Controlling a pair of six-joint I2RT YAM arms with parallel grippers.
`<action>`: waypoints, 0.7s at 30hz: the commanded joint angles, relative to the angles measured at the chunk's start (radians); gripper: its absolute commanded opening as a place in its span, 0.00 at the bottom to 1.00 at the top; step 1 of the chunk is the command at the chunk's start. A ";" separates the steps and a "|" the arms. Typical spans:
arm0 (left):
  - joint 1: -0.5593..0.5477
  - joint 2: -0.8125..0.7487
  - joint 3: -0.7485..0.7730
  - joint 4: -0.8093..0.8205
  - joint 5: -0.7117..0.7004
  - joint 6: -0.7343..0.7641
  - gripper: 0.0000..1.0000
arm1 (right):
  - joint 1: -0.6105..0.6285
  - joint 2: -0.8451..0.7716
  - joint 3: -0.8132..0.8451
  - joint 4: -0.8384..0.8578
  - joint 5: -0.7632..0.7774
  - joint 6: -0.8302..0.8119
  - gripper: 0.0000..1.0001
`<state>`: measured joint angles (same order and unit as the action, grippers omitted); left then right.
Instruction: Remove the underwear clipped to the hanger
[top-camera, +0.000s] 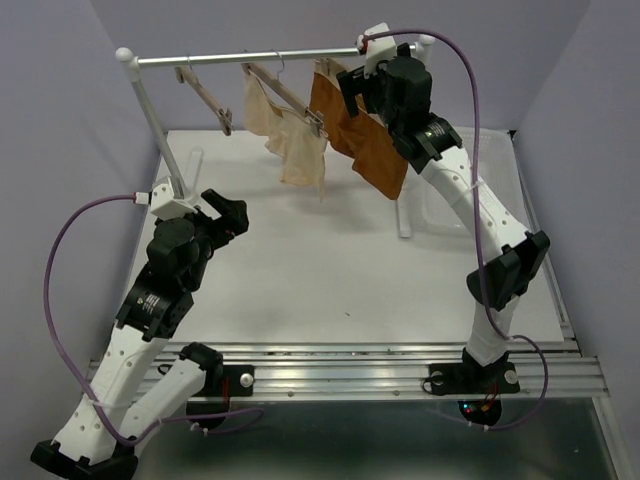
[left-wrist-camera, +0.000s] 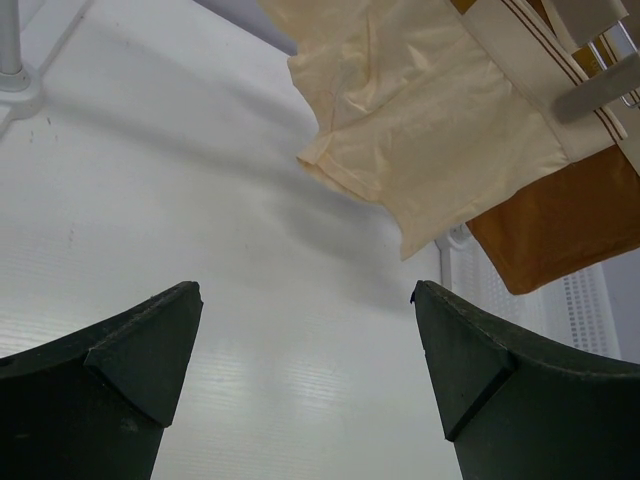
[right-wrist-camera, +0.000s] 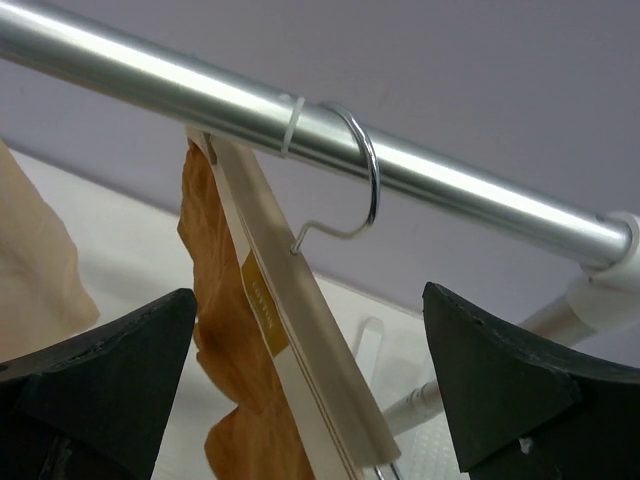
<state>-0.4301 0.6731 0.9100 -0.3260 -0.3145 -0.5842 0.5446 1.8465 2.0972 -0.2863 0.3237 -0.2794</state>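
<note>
Rust-brown underwear (top-camera: 360, 140) hangs clipped to hanger (right-wrist-camera: 300, 340) at right end of rail (right-wrist-camera: 200, 95), over far edge of surface (top-camera: 350, 270). Right gripper (right-wrist-camera: 308, 292) spread, facing hanger bar; best lower along bar to the pinch point, then squeeze. Left gripper (left-wrist-camera: 305, 290) spread, empty, raised.

Three light wooden bar hangers (top-camera: 207, 100) across the frame's top; one rust-brown fabric underwear (top-camera: 365, 140), one pale cream fabric underwear (top-camera: 297, 140).
</note>
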 joint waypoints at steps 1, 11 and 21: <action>0.002 -0.009 0.036 0.039 -0.011 0.027 0.99 | -0.006 0.065 0.156 -0.025 0.006 -0.086 1.00; 0.002 -0.026 0.032 0.022 -0.043 0.024 0.99 | -0.037 0.076 0.095 -0.037 -0.028 -0.006 1.00; 0.002 -0.015 0.035 0.021 -0.067 0.027 0.99 | -0.055 0.115 0.101 -0.054 -0.084 0.036 0.80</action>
<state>-0.4301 0.6590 0.9100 -0.3271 -0.3504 -0.5762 0.4969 1.9461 2.1754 -0.3523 0.2749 -0.2680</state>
